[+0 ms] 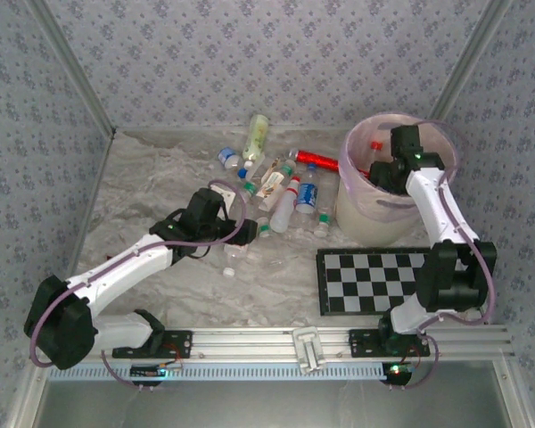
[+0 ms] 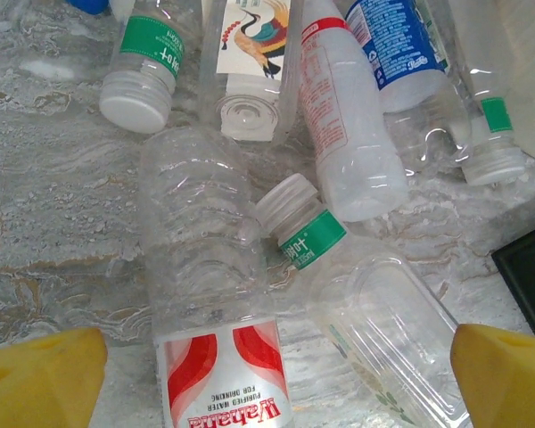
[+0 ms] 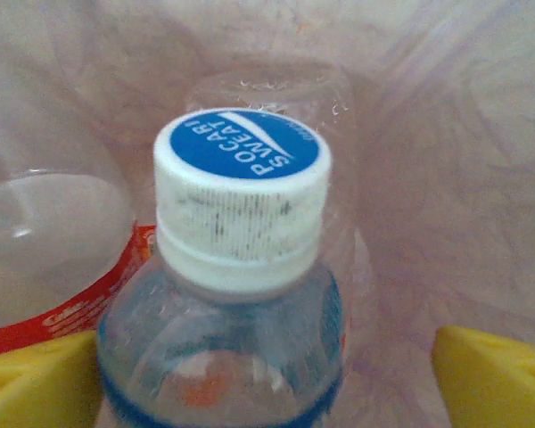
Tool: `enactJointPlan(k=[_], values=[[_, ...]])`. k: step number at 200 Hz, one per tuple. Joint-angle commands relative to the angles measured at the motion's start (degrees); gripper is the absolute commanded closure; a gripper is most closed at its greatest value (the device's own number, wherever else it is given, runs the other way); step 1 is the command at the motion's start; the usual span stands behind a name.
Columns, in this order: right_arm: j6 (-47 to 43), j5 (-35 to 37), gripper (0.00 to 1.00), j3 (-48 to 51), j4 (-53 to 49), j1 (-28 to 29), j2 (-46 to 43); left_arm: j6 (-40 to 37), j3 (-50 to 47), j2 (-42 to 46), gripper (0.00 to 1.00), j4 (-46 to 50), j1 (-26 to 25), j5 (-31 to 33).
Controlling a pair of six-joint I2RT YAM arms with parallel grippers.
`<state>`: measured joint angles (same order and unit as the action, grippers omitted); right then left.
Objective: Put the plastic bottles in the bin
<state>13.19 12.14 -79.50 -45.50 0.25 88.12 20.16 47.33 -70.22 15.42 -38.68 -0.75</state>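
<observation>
— OK, where's the left gripper (image 1: 236,234) rn?
— I've got it low over the table (image 1: 152,187), abt mid-table, at the near side of the plastic bottles (image 1: 285,192). Left fingers (image 2: 40,379) are spread wide, holding nothing. On its wrist cam I see a clear Wahaha bottle (image 2: 205,267) lying on its side right below, red-white label twd the cam, w/ a green-label bottle (image 2: 305,236) touching its right side
— And the right gripper (image 1: 379,176)?
— Down inside the bin (image 1: 366,223), which stands nr the table's far right corner. Right fingers (image 3: 495,374) are apart, not clamping. A Pocari Sweat bottle (image 3: 241,205) sits btwn them, blue-white cap twd the cam, w/ a clear gap on one side. A red-label bottle (image 3: 45,232) lies just beside it in the bin
— Rest of the bottles?
— Scattered from mid-table twd the far edge, just left of the bin, mostly lying flat. Red tube (image 1: 316,160) lies among them, nr the bin rim. Checkerboard (image 1: 374,281) lies flat by the near right edge, in front of the bin
</observation>
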Motion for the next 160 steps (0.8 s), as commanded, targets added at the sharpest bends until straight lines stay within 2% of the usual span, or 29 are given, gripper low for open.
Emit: enactJointPlan(k=[1,49,76,103,131,139,151,160], values=[[-0.91,0.51,0.0,-4.08,-4.09,0.15,-5.17,0.16,0.66,0.14,0.01,2.09,0.72,0.18],[-0.67,-3.6,0.0,-4.96,-4.35,0.34,-14.53,3.38,2.12,-0.37,0.01,0.28,7.34,-4.54],[-0.11,-8.51,0.0,-4.77,-3.29,0.36,-19.33,1.0,7.3,-4.7,0.02,-0.93,11.03,-4.74],[1.16,-13.6,0.0,-3.48,-2.04,0.43,-22.91,-2.02,16.26,-13.12,0.04,-3.66,13.72,-3.99],[3.16,-17.14,0.0,-0.8,-1.18,0.81,-24.95,-2.78,28.38,-25.51,0.11,-7.39,15.92,-4.16],[3.58,-17.79,0.0,0.08,-1.1,1.12,-25.39,-2.76,32.63,-29.89,0.15,-6.91,16.46,-4.49],[3.52,-18.0,0.0,1.14,-0.97,1.41,-26.16,-2.58,39.04,-35.89,0.27,-5.74,17.16,-5.82],[3.02,-17.8,0.0,1.87,-0.66,1.83,-27.03,-2.97,44.45,-40.4,0.3,-3.42,17.53,-6.95]])
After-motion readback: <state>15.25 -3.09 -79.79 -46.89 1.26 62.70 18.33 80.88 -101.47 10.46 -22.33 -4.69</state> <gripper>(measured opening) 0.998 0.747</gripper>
